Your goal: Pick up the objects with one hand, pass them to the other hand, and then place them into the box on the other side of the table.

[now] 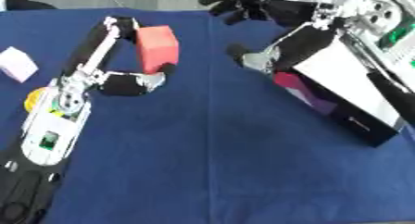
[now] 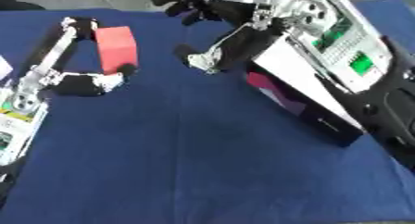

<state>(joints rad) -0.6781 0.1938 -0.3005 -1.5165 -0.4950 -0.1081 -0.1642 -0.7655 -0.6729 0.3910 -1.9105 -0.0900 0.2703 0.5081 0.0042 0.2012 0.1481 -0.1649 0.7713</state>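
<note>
Looking through our left eye, we pinch the red block (image 1: 157, 49) between our left hand's (image 1: 122, 77) thumb and long fingers, lifted over the blue table (image 1: 210, 163). Through our right eye, our right hand (image 2: 212, 52) hangs beside the box (image 2: 304, 102), fingers loosely spread, well apart from the block.

One red block (image 1: 156, 48), one white block (image 1: 17, 64), one yellow thing (image 1: 35, 100), one box (image 1: 344, 96), two hands: left (image 1: 122, 82), right (image 2: 212, 56). One blue worktop (image 1: 210, 163).
</note>
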